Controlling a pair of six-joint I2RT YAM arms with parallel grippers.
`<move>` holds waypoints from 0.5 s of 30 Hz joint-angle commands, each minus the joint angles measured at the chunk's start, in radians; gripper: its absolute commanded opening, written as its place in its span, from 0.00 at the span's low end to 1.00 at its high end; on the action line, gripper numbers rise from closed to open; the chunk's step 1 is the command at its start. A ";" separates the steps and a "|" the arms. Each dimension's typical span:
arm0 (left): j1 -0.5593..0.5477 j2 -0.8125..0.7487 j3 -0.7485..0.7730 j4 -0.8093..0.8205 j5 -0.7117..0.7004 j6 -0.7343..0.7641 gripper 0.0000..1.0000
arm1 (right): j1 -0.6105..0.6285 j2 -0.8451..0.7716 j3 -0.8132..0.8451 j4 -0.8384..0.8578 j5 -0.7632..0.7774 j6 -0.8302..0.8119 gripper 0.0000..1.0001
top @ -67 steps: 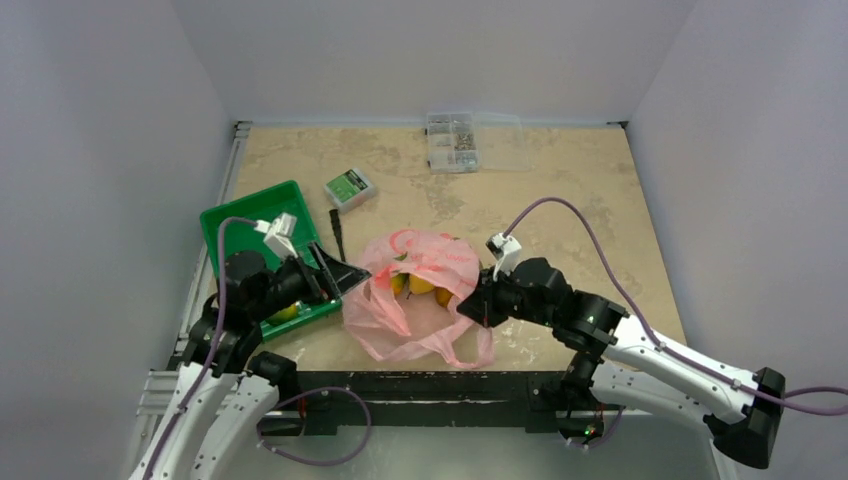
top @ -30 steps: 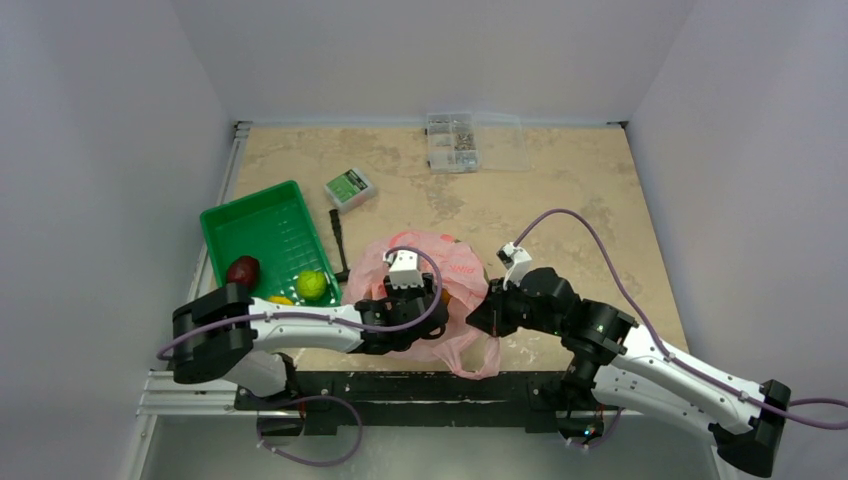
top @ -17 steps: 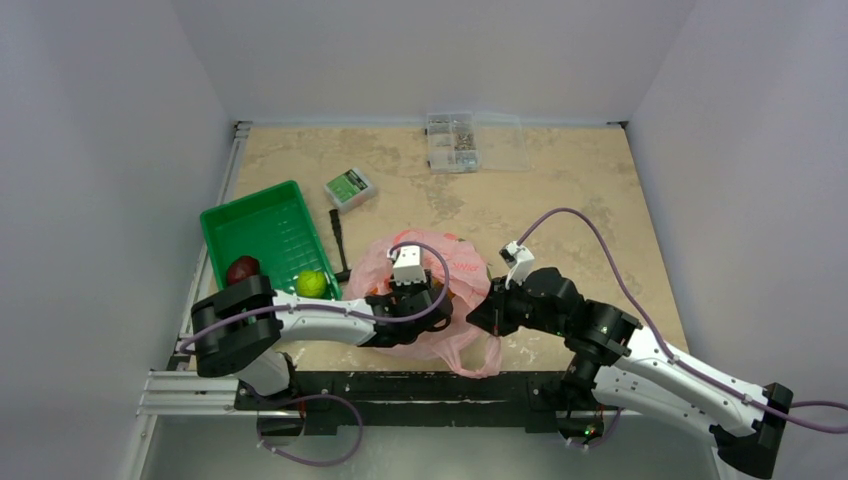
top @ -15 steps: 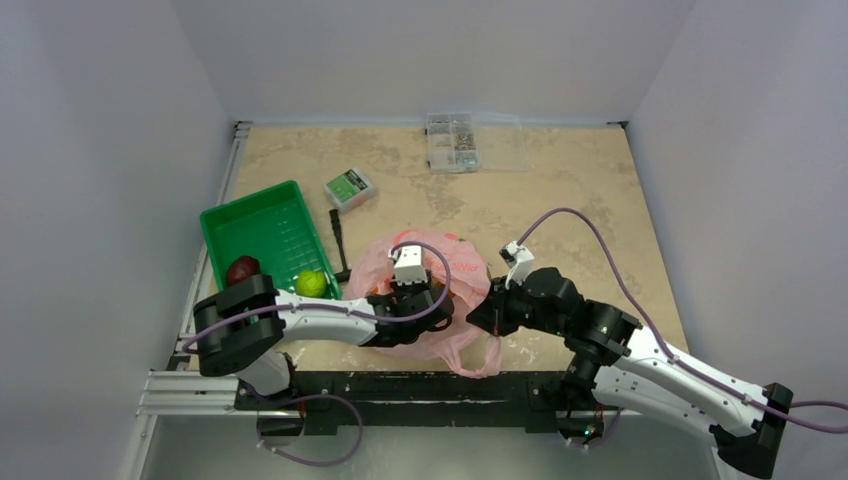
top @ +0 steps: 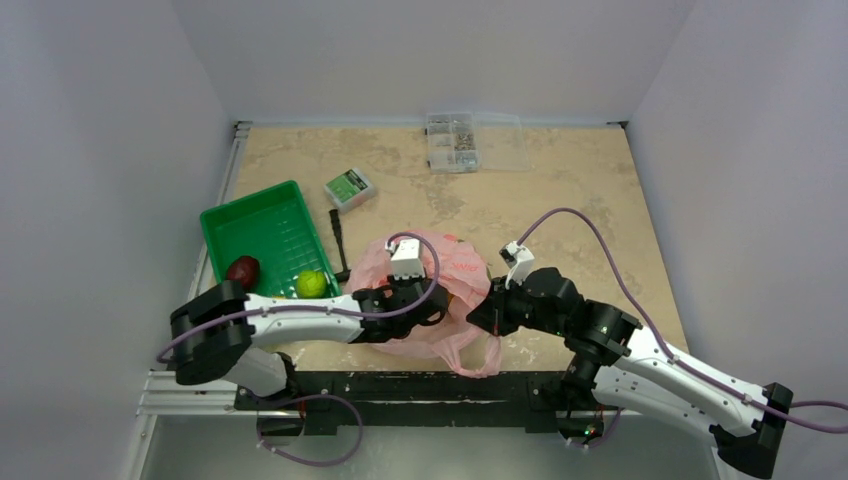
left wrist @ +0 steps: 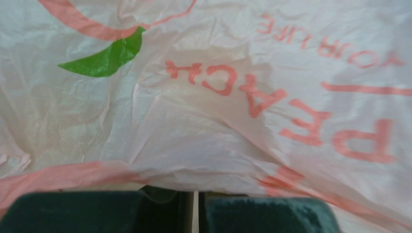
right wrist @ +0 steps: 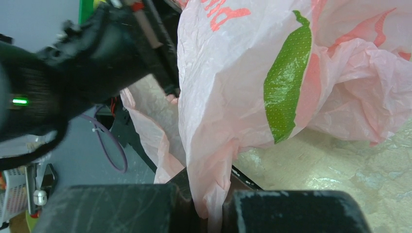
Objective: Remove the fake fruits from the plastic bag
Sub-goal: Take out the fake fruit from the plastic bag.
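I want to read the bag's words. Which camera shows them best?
The left wrist view: the red words fill it, upside down, including PEACH. The right wrist view shows only a few letters at its top edge. In the top view the bag is too small to read.

Your plastic bag sits front-centre on the tabletop; just left of it, the tray holds at least three fake fruits.
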 commanded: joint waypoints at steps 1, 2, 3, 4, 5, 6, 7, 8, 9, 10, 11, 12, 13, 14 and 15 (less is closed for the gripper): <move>0.004 -0.157 0.011 -0.030 0.095 0.028 0.00 | -0.004 -0.013 0.028 -0.005 0.027 -0.008 0.00; 0.004 -0.182 0.006 -0.031 0.117 0.033 0.00 | -0.004 -0.011 0.027 -0.004 0.027 -0.010 0.00; 0.005 -0.203 0.002 -0.034 0.141 0.040 0.00 | -0.003 -0.008 0.029 -0.004 0.028 -0.012 0.00; 0.004 -0.222 0.000 -0.038 0.166 0.047 0.00 | -0.003 -0.004 0.032 -0.006 0.028 -0.013 0.00; 0.005 -0.239 0.001 -0.048 0.192 0.054 0.00 | -0.003 -0.002 0.037 -0.009 0.029 -0.015 0.00; 0.004 -0.253 0.007 -0.076 0.211 0.056 0.00 | -0.003 0.002 0.041 -0.010 0.029 -0.016 0.00; 0.004 -0.269 0.017 -0.112 0.231 0.055 0.00 | -0.003 0.003 0.044 -0.011 0.030 -0.018 0.00; 0.005 -0.283 0.026 -0.146 0.252 0.057 0.00 | -0.003 0.002 0.048 -0.011 0.032 -0.020 0.00; 0.004 -0.299 0.032 -0.182 0.270 0.064 0.00 | -0.003 0.002 0.053 -0.015 0.036 -0.021 0.00; 0.004 -0.316 0.033 -0.215 0.286 0.064 0.00 | -0.003 0.001 0.059 -0.020 0.038 -0.021 0.00; 0.004 -0.337 0.032 -0.251 0.296 0.065 0.00 | -0.003 -0.003 0.065 -0.029 0.045 -0.021 0.00; 0.004 -0.362 0.027 -0.279 0.307 0.066 0.00 | -0.003 -0.009 0.073 -0.038 0.061 -0.021 0.00; 0.004 -0.388 0.019 -0.298 0.323 0.072 0.00 | -0.002 -0.017 0.077 -0.046 0.075 -0.020 0.00; 0.005 -0.417 0.008 -0.309 0.341 0.088 0.00 | -0.002 -0.027 0.079 -0.052 0.090 -0.017 0.00; 0.004 -0.446 0.001 -0.315 0.363 0.103 0.00 | -0.003 -0.038 0.079 -0.055 0.108 -0.014 0.00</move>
